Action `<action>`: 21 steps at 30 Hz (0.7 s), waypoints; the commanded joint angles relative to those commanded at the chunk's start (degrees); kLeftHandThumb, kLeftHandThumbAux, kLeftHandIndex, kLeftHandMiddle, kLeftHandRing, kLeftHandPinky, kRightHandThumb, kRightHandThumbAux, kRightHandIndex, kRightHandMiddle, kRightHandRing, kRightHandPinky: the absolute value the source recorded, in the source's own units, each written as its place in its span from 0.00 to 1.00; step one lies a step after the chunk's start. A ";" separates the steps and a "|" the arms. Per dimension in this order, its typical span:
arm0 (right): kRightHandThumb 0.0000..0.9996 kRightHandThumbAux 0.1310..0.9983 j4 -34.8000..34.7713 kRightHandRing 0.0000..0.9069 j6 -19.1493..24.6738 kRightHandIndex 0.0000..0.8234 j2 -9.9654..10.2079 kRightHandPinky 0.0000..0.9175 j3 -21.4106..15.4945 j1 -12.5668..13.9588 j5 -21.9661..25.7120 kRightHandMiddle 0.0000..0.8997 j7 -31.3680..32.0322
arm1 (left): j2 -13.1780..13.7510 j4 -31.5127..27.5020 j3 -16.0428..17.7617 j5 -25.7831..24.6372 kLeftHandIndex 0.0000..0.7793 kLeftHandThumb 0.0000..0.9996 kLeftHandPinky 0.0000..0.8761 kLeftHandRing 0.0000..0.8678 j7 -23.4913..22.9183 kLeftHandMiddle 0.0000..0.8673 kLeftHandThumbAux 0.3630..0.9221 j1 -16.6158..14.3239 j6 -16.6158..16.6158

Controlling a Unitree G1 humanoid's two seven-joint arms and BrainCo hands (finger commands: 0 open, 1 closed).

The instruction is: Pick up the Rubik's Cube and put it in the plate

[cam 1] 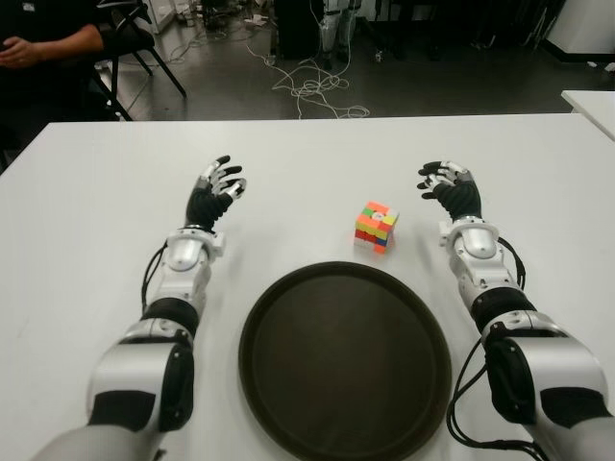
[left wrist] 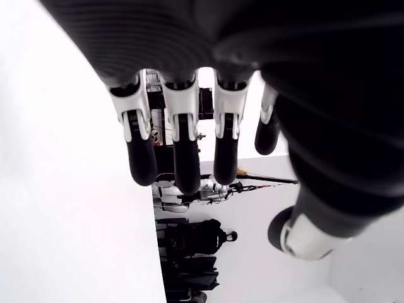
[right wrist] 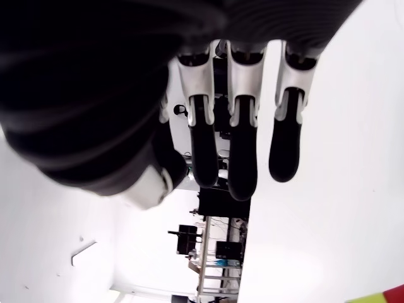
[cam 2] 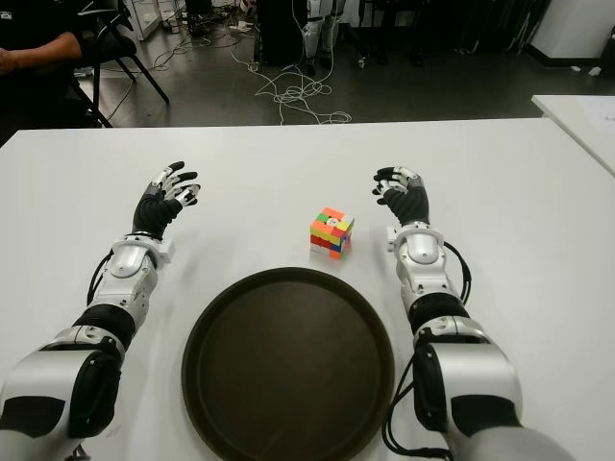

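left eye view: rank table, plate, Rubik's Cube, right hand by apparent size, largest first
1. Table, spans nearly the full width.
2. Plate, dark and round.
3. Right hand, open, right of the cube, and Rubik's Cube: too alike to rank.

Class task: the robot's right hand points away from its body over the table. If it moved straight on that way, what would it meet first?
Probably nothing: ahead of the right hand lies only bare table. The Rubik's Cube sits off to its left, outside that line.

Right hand (right wrist: 189, 95) fingers (right wrist: 242, 158) extended, empty, above the white table (right wrist: 315, 240).
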 joint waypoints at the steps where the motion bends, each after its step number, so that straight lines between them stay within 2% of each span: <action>1: 0.68 0.71 -0.47 0.49 -0.30 0.49 0.09 0.52 0.00 0.29 0.03 0.47 -0.07 | -0.01 -0.04 0.03 -0.03 0.18 0.26 0.30 0.27 -0.04 0.26 0.64 0.04 -0.04; 8: 0.68 0.70 -3.48 0.48 -2.27 0.49 0.60 0.51 0.00 2.04 0.13 0.46 -0.42 | -0.26 -0.63 0.29 -0.42 0.18 0.26 0.30 0.28 -0.21 0.27 0.63 0.38 -0.57; 13: 0.68 0.70 -6.63 0.48 -3.28 0.50 0.95 0.50 0.11 3.79 0.26 0.46 -0.25 | -0.62 -2.03 0.54 -0.98 0.19 0.28 0.30 0.28 -0.66 0.27 0.66 0.98 -1.93; 21: 0.68 0.70 -11.68 0.48 -2.28 0.50 1.25 0.49 -0.25 7.17 0.81 0.47 0.04 | -0.69 -4.69 0.20 -0.93 0.19 0.27 0.28 0.26 -0.65 0.26 0.69 2.55 -3.77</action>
